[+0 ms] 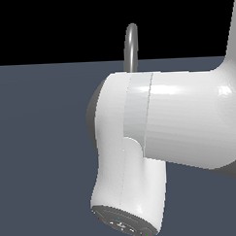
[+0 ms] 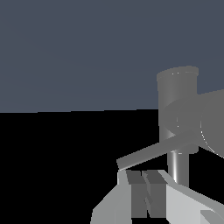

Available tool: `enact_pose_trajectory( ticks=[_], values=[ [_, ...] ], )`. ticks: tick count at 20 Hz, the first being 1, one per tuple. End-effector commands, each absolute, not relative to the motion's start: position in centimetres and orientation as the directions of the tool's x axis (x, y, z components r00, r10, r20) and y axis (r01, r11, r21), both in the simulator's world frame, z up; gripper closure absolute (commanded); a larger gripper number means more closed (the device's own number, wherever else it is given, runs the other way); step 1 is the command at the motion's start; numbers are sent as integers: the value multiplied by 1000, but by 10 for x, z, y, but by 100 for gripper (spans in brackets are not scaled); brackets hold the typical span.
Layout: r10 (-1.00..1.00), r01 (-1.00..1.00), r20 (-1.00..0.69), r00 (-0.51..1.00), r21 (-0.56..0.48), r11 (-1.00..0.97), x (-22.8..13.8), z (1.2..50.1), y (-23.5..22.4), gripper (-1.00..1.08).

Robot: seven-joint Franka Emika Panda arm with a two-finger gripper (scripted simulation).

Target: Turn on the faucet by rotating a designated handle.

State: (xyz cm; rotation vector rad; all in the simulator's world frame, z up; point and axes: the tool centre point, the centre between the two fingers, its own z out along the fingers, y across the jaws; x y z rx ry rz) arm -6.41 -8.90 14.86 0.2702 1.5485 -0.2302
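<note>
Robot arm fills the exterior view, hiding most of the faucet.
Gripper fingers pressed together just beside the handle tip.

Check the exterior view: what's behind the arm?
Only the top of the faucet arch shows above the arm. Its base and the handle are covered there; the wrist view shows the handle close by the claw.

No readable text, label, brand, number or sign appears in either view: the white robot arm, the faucet and the claw all show plain, unmarked surfaces, apart from small coloured marks on the arm's dark end cap.
</note>
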Motion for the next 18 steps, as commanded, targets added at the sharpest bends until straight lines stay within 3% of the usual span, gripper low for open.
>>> enact_pose_trajectory(
  ticks=[1, 18],
  values=[
    [25, 328, -1000, 11, 27, 944, -67, 146, -99, 108],
    [4, 214, -1000, 1, 4, 977, -64, 110, -100, 108]
  ],
)
